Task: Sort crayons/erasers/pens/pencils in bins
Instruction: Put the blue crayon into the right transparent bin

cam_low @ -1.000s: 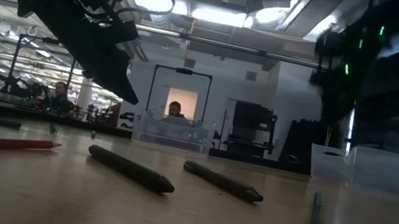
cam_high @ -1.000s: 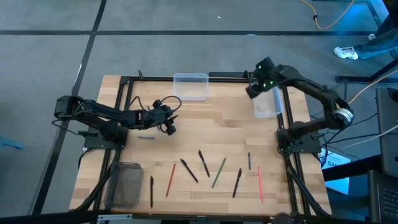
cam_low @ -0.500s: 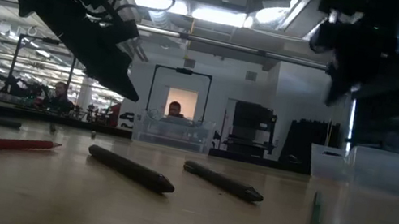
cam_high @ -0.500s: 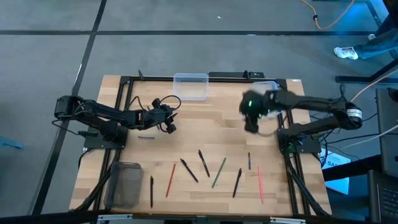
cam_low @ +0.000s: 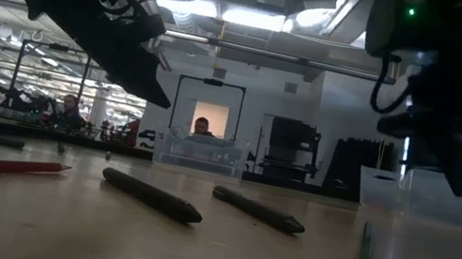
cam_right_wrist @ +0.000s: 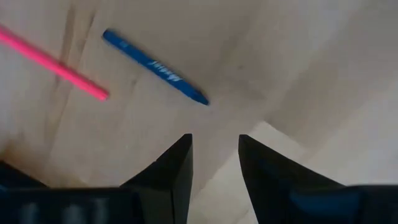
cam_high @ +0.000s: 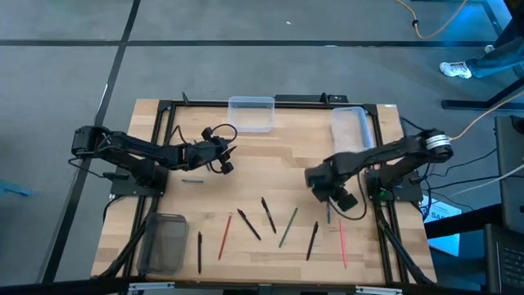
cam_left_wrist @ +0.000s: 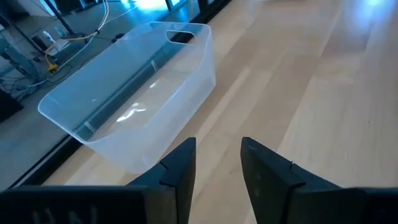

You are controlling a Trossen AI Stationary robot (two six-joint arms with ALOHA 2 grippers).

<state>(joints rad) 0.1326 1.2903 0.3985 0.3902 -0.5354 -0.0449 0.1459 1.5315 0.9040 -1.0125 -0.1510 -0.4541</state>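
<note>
Several pens, pencils and crayons lie flat on the near half of the wooden table: black pens (cam_high: 248, 224), a red pencil (cam_high: 224, 236), a green one (cam_high: 287, 227), a blue crayon (cam_right_wrist: 155, 67) and a pink pencil (cam_right_wrist: 56, 62). One small blue piece (cam_high: 192, 181) lies apart, near my left gripper. My right gripper (cam_right_wrist: 214, 155) hangs open, pointing down, above the table beside the blue crayon (cam_high: 328, 211). My left gripper (cam_left_wrist: 217, 165) hovers open at the table's left, aimed toward the far clear bin (cam_left_wrist: 130, 106). No erasers show.
A clear bin (cam_high: 251, 113) stands at the far middle, a second clear bin (cam_high: 352, 129) at the far right, and a smoky dark bin (cam_high: 166, 243) at the near left corner. Bare wood lies between the two arms. People show in the room behind the table.
My right gripper has swung from above the far right clear bin toward the table's near edge and its middle, sinking and rolling about its own axis. It now hangs over the blue crayon and pink pencil. Its jaws stayed open.
</note>
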